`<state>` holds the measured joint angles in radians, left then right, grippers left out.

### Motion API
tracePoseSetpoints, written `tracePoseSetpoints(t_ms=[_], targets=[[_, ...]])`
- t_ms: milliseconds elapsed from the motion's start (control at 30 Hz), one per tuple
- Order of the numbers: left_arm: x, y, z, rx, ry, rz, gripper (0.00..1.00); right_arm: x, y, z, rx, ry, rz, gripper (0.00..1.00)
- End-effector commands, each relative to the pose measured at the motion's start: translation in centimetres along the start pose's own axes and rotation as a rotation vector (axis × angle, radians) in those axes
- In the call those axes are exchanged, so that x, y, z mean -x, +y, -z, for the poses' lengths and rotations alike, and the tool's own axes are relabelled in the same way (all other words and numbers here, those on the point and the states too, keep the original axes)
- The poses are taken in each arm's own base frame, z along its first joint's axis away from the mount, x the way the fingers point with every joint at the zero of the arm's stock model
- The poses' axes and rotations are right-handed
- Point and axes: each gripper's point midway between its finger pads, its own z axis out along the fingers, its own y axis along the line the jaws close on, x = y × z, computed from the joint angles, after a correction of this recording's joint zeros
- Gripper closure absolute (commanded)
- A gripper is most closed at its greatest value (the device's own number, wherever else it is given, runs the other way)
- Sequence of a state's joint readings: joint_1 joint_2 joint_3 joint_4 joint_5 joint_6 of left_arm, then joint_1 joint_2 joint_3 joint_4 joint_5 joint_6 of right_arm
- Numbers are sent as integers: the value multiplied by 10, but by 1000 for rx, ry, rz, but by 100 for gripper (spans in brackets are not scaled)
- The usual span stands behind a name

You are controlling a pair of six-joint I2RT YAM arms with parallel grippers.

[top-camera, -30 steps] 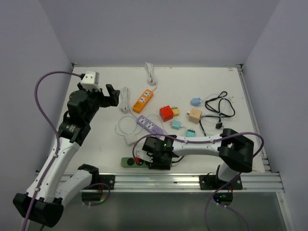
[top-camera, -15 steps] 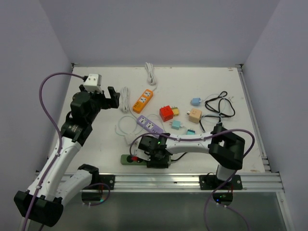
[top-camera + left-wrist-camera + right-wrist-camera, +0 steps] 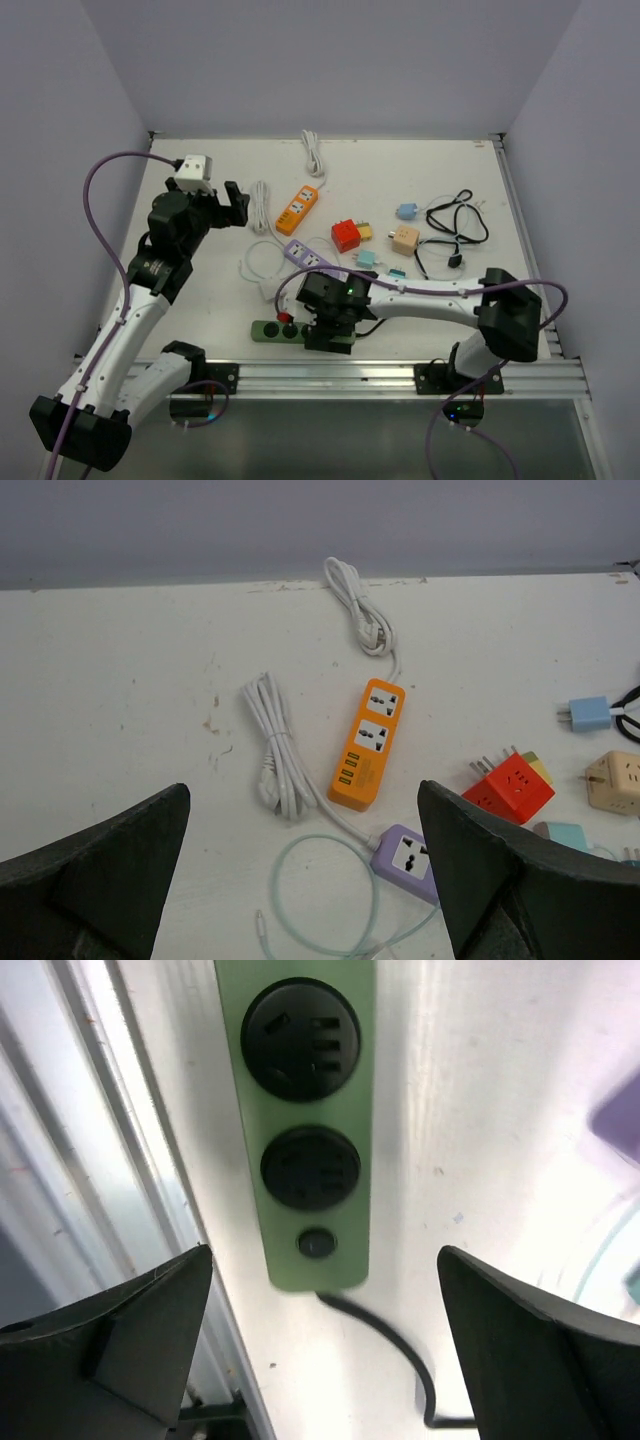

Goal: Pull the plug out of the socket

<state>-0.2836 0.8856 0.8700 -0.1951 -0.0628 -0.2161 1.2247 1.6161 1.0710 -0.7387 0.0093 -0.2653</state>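
The green socket strip [image 3: 272,331] lies near the table's front edge. In the right wrist view the green socket strip [image 3: 308,1120] shows two empty round sockets, a switch and a black cord [image 3: 395,1345]. My right gripper [image 3: 328,336] hovers over the strip's cord end. The right gripper [image 3: 325,1255] is open with nothing between its fingers. My left gripper [image 3: 232,200] is raised at the back left. The left gripper [image 3: 302,786] is open and empty.
An orange power strip [image 3: 298,208] with a white cord, a purple strip [image 3: 311,261], a red cube adapter [image 3: 347,235], a beige adapter [image 3: 405,239], small teal adapters and black cables [image 3: 455,225] lie behind. The metal rail [image 3: 400,372] runs along the front edge.
My right gripper has opened wide and lifted slightly off the strip. The left arm barely moved.
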Motion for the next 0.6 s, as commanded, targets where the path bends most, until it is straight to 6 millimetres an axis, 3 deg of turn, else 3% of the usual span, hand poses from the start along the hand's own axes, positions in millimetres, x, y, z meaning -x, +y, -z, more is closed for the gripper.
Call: tracePoseSetpoints(t_ms=[0, 67, 100, 133, 200, 233, 300, 433, 467, 533, 567], targets=[[13, 2, 2, 12, -62, -13, 0, 14, -6, 54, -42, -158, -120, 1], [13, 3, 2, 21, -63, -8, 0, 16, -25, 85, -108, -272, -206, 1], [14, 3, 2, 20, -68, -6, 0, 12, -43, 95, -183, -304, -280, 1], [14, 3, 2, 20, -66, -3, 0, 9, -75, 110, -268, -371, -392, 1], [13, 3, 2, 23, -67, 0, 0, -9, -110, 135, -367, -463, -565, 1], [12, 5, 2, 31, -65, 4, 0, -31, -140, 144, -438, -489, -725, 1], [14, 6, 4, 40, -76, 12, 0, -52, -172, 158, -525, -538, -899, 1], [14, 9, 8, 52, -92, 20, 0, -89, -219, 182, -721, -621, -1142, 1], [15, 11, 9, 65, -96, 22, 0, -101, -221, 178, -741, -627, -1187, 1], [17, 21, 15, 121, -112, 25, 0, -124, -235, 190, -778, -723, -1323, 1], [18, 24, 17, 136, -121, 23, 0, -138, -235, 184, -784, -719, -1375, 1]])
